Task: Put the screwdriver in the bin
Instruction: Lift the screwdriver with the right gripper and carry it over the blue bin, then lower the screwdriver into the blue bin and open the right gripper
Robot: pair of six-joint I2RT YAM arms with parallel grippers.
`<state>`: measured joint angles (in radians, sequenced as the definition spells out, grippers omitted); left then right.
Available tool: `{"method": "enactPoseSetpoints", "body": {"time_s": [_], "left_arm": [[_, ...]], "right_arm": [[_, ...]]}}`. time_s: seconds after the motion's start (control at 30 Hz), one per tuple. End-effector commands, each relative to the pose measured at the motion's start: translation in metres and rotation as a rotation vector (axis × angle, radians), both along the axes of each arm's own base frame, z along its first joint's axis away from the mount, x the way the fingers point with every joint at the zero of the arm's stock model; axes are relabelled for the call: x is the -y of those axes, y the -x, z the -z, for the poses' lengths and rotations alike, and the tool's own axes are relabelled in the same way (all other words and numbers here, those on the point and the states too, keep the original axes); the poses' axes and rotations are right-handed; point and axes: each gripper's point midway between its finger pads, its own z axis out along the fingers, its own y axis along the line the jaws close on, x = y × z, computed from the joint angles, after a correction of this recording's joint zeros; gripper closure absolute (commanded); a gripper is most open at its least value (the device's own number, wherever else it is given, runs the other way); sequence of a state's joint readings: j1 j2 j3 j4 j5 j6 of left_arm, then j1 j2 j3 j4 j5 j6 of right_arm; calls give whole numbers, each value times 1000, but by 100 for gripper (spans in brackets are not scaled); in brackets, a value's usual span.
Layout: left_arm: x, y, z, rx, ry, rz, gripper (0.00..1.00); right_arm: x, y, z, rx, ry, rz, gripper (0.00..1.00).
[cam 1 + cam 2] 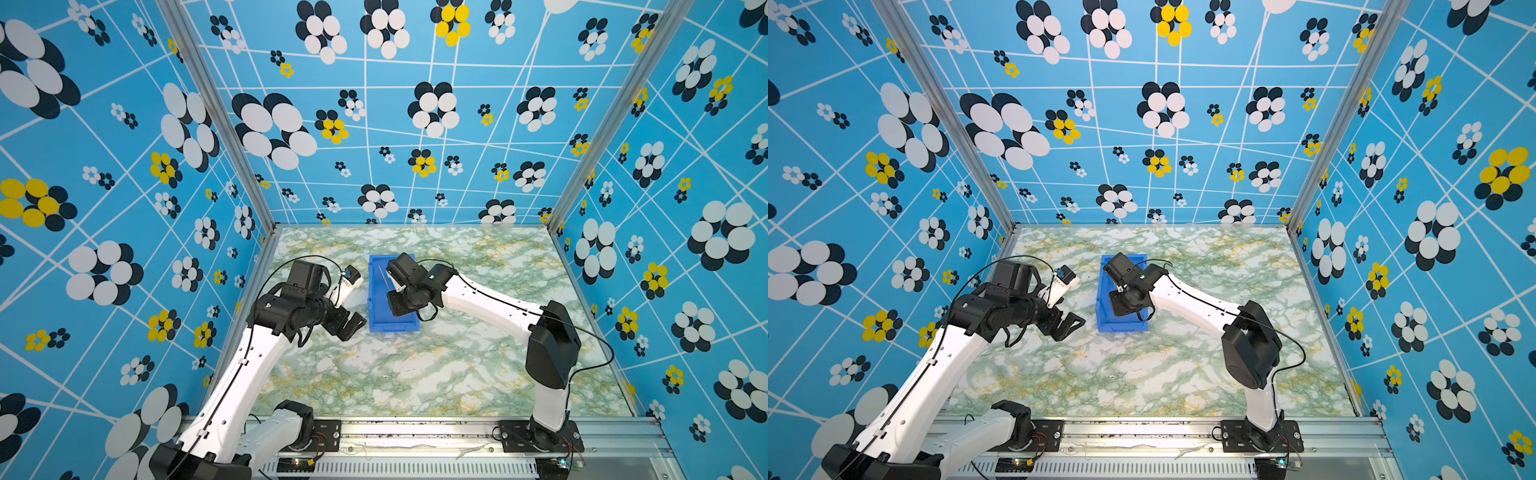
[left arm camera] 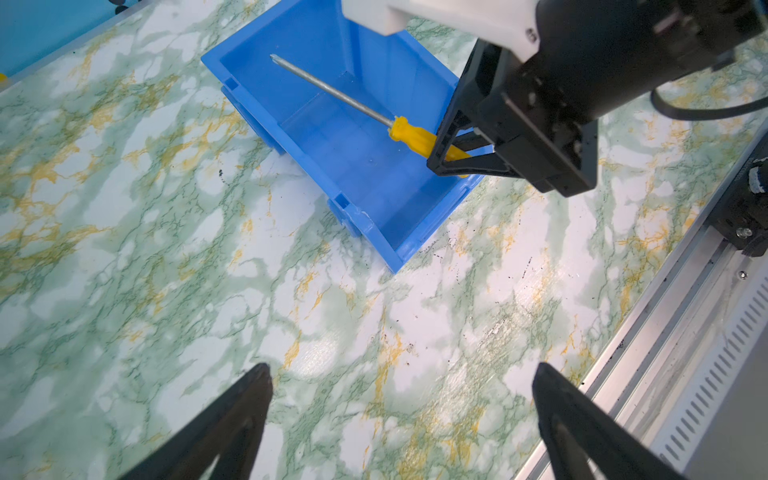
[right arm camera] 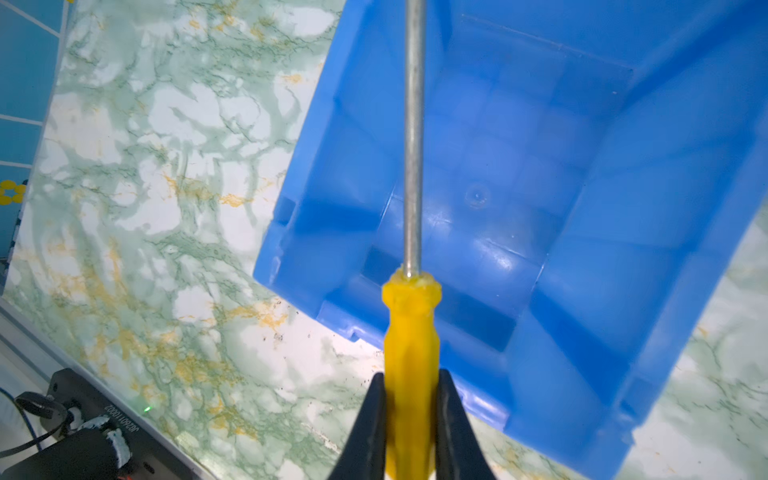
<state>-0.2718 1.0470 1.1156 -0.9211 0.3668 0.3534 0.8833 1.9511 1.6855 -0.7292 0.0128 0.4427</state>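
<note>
The screwdriver (image 3: 411, 332) has a yellow handle and a long grey shaft (image 2: 332, 91). My right gripper (image 3: 411, 376) is shut on the handle. It holds the tool over the open top of the blue bin (image 2: 266, 120), shaft pointing along the bin's length toward its far end. In both top views the right gripper (image 1: 395, 297) (image 1: 1119, 299) hovers over the bin (image 1: 390, 324) (image 1: 1121, 324). Only the thin shaft (image 1: 384, 278) shows there. My left gripper (image 2: 401, 374) (image 1: 353, 326) (image 1: 1073, 326) is open and holds nothing, above the table just left of the bin.
The bin stands mid-table on the green marbled top (image 1: 415, 374). A metal rail (image 1: 415, 428) with the arm bases runs along the front edge. Patterned blue walls (image 1: 374, 124) close in the back and both sides.
</note>
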Motion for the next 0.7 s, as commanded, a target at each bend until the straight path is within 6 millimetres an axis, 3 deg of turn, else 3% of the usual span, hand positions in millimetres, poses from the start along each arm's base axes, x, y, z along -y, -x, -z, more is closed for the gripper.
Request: {"method": "enactPoseSetpoints", "body": {"time_s": [0.0, 0.4, 0.47, 0.5, 0.67], "left_arm": [[0, 3, -7, 26, -4, 11, 1], [2, 8, -10, 27, 17, 17, 1], [2, 8, -10, 28, 21, 16, 1], [2, 8, -10, 28, 23, 15, 1], [3, 7, -11, 25, 28, 16, 1]], "right_arm": [[-5, -3, 8, -5, 36, -20, 88], [-13, -21, 46, -19, 135, -14, 88], [-13, -24, 44, -8, 142, -15, 87], [-12, -24, 59, -24, 170, -13, 87], [-15, -27, 69, -31, 181, -12, 87]]}}
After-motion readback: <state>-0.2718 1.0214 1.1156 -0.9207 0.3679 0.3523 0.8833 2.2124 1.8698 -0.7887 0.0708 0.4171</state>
